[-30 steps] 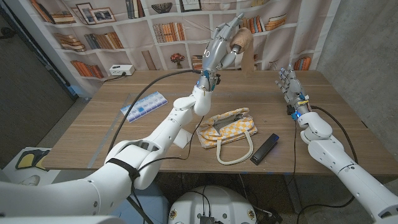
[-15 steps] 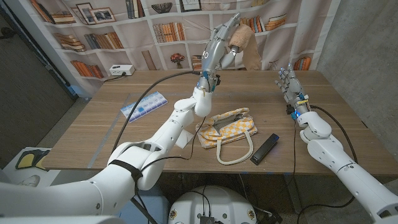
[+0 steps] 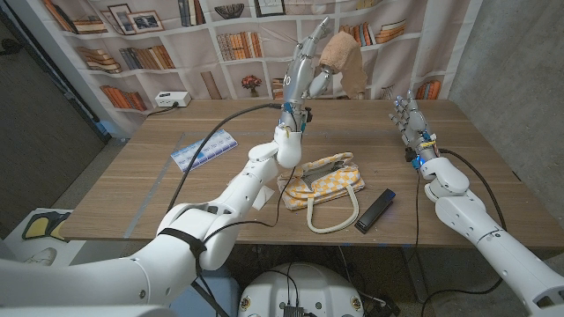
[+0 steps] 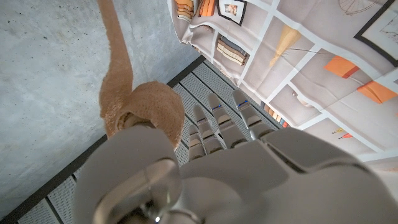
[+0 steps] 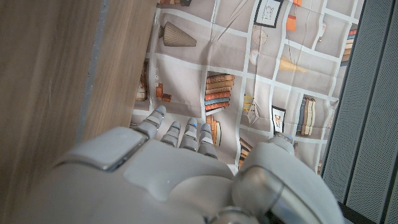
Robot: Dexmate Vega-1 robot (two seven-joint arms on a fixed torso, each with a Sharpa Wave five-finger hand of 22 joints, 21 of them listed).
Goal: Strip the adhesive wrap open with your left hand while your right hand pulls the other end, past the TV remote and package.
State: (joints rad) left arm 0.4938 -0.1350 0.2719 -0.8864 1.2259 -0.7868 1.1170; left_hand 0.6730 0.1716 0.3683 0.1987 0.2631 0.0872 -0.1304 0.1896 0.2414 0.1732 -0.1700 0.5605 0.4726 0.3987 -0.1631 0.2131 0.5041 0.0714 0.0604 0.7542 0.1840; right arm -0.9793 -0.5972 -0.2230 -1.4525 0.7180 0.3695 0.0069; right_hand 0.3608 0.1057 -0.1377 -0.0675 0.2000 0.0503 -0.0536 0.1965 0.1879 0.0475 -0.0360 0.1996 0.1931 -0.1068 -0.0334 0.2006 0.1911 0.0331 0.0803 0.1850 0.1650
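We see our left hand (image 3: 308, 66) raised at twelve o'clock, fingers open, the tan adhesive wrap (image 3: 339, 55) hanging on the thumb. Our right hand (image 3: 408, 117), fingers spread, waits at two. A checkered bag (image 3: 324, 183) and the TV remote (image 3: 374, 210) lie mid-bench (image 3: 176, 194).

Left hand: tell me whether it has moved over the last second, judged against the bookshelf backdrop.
Yes. The left hand, the tan adhesive wrap hanging on its thumb, has risen slightly against the bookshelf backdrop, fingertips now nearer its upper shelves.
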